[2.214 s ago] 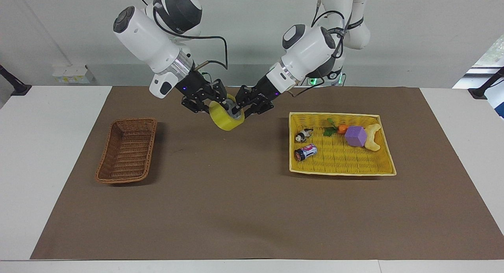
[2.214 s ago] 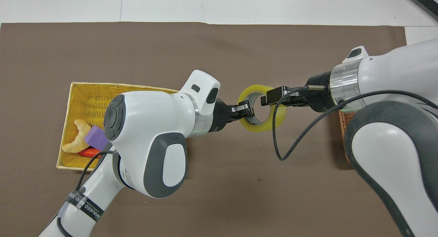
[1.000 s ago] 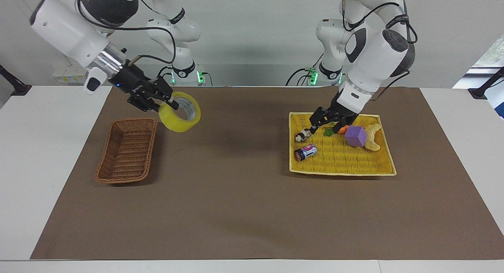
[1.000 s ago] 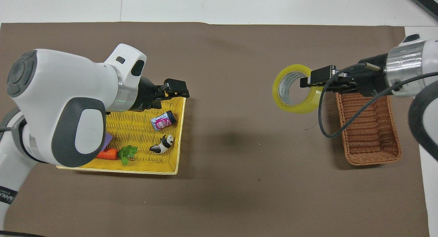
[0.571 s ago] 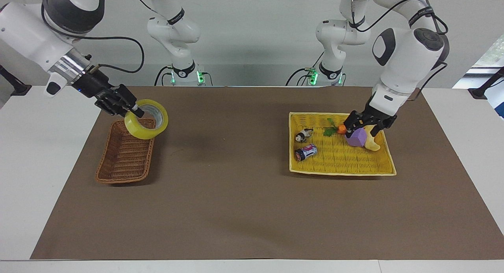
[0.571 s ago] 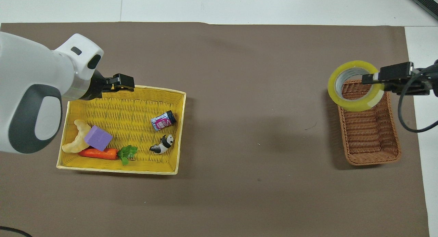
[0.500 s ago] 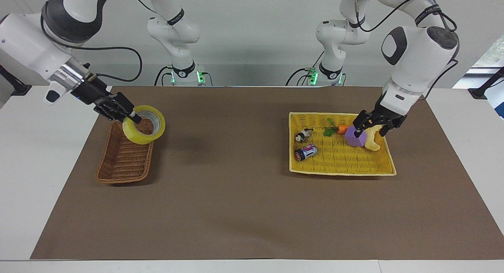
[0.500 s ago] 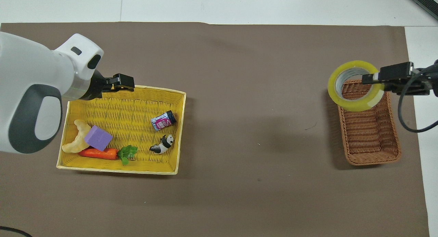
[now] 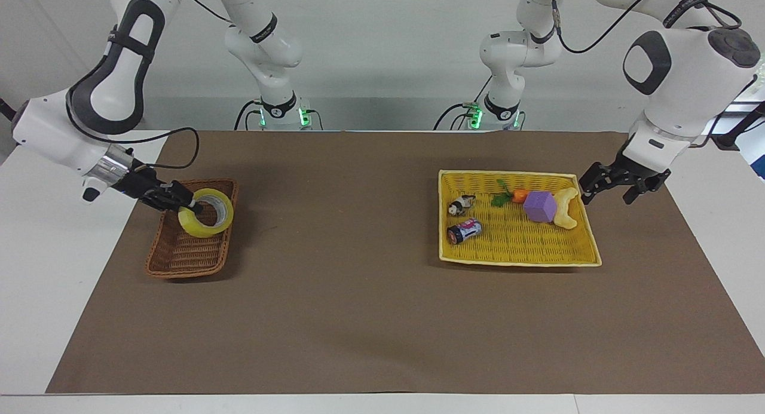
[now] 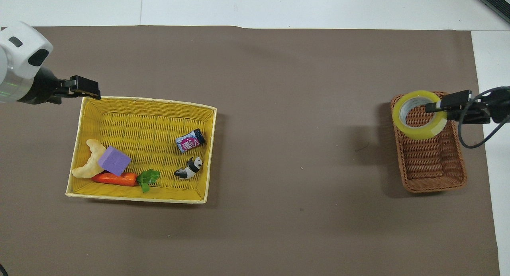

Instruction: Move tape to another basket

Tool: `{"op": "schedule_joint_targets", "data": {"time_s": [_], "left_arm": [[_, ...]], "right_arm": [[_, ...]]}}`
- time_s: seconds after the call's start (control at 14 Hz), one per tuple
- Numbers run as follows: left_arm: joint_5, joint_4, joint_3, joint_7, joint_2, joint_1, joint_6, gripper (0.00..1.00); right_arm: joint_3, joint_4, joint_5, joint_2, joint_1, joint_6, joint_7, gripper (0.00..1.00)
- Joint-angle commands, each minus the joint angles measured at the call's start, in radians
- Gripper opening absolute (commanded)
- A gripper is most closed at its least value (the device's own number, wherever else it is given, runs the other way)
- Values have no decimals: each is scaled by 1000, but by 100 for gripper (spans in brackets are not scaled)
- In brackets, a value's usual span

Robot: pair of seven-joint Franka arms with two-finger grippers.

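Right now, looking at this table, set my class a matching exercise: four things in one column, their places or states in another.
1. roll of translucent yellow packing tape
2. purple foam cube
3. left tool
4. narrow brown woven wicker basket

A. open, beside the tray
B. in the flat yellow woven tray
C. on the brown mat
D. gripped by the right tool

Pairs: 1-D, 2-B, 3-A, 4-C

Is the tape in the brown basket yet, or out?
Out, not released: the tape is held above the basket, the right gripper shut on its rim.
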Motion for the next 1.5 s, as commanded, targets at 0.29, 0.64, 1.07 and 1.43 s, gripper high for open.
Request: {"op": "schedule_joint_targets", "data": {"time_s": [0.29, 0.64, 1.07, 1.43], "left_arm": [[14, 12, -13, 80, -20, 66, -72, 100], [44, 80, -22, 65, -6, 23, -170, 100], [45, -84, -21, 11, -179, 41, -91, 100], [56, -54, -19, 34, -172, 24, -163, 100]], "right_arm": [[14, -17, 9, 47, -48, 24, -98, 0], [14, -23, 15, 63, -41, 55, -94, 100], [17, 81, -8, 89, -2, 73, -85, 100], [17, 118, -179, 80, 152, 302, -24, 100]]}}
